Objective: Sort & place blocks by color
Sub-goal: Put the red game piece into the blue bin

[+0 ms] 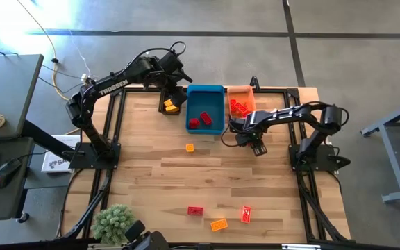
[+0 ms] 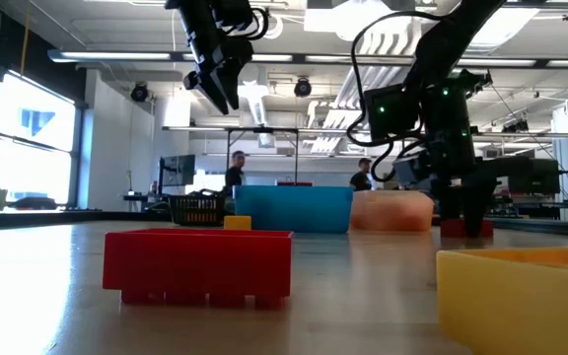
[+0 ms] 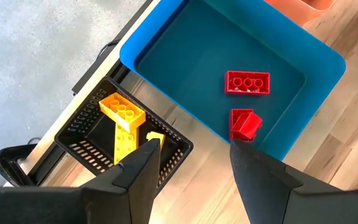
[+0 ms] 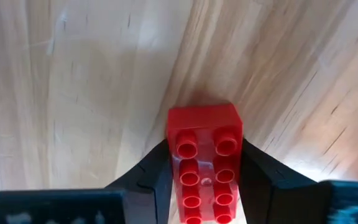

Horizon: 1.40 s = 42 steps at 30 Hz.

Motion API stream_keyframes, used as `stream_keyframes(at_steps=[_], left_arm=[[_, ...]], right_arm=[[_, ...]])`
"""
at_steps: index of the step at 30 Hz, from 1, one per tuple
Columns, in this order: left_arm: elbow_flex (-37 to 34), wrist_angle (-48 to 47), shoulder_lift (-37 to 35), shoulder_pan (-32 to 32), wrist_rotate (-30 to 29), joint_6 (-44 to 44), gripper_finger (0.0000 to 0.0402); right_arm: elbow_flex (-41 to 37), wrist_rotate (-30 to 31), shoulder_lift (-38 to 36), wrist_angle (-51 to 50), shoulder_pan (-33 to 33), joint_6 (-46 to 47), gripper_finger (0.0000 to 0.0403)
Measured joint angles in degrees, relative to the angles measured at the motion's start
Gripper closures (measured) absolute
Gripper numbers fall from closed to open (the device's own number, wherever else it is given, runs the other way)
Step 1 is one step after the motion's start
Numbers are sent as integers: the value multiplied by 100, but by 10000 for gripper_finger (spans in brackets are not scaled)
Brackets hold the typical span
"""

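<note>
Between the right hand [image 4: 204, 186] fingers: studded red brick [image 4: 204, 158].

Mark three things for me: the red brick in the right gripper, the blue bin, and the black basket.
red brick [image 4: 202, 155], right wrist view, on its studded top.
blue bin [image 1: 217, 97], high view, on its bare floor.
black basket [image 3: 176, 146], left wrist view, on its near rim.

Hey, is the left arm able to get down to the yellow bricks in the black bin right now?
Probably yes: left gripper hovers open above the black bin, nothing covering the yellow bricks.
</note>
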Motion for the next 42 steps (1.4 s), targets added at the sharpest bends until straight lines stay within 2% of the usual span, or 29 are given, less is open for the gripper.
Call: stream_keyframes(at_steps=[6,11,21,29,36,42], left_arm=[[0,0,0,2,0,1,218],[0,0,0,0,0,1,218],[0,2,0,0,0,1,218],[0,-7,0,2,0,-3,218],[0,-7,0,1,0,-1,218],[0,-16,0,0,0,-61,218]], right_arm=[[50,-63,8,-37,-2,320,287],[467,-194,64,-360,-7,875,287],[1225,-1153,47,-654,0,1988,287],[1943,-1820,37,-1133,0,2484,287],[2848,-1599,28,-556,-28,2694,287],[3380,-1374,26,108,-112,3417,287]])
